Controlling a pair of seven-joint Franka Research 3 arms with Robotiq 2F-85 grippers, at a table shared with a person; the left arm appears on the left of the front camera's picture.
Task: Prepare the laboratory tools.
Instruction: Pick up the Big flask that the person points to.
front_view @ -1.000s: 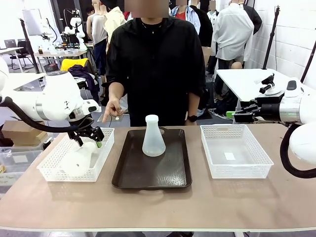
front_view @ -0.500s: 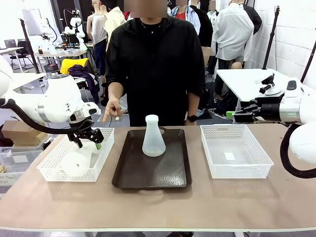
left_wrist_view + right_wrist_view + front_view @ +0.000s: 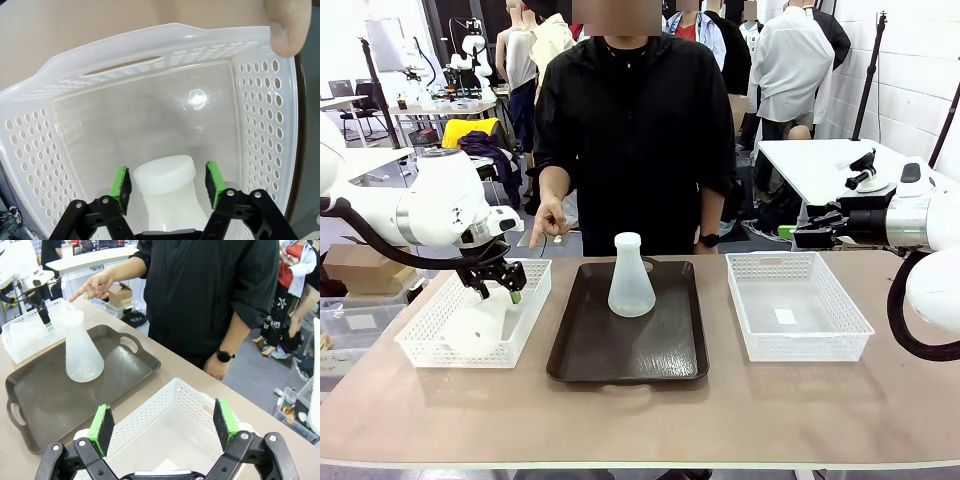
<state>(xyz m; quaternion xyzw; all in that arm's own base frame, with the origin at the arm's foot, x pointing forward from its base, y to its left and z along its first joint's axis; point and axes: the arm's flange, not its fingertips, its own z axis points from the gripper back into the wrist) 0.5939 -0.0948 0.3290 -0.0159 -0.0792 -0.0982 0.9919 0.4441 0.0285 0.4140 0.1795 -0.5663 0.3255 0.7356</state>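
fingers (image 3: 121,187) of the left gripper (image 3: 165,186) sit half open astride the flask (image 3: 165,172) neck in the left basket (image 3: 30,165); grip unclear. pick-up step: next needs a firm squeeze, then lift. right gripper (image 3: 162,427) gapes wide, empty.

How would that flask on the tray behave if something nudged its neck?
The flask looks like empty, translucent plastic, so it is probably light and not very fragile. Its wide base under a narrow neck suggests it would resist tipping, perhaps sliding on the glossy tray instead. If toppled, its round body would likely roll in a curve.
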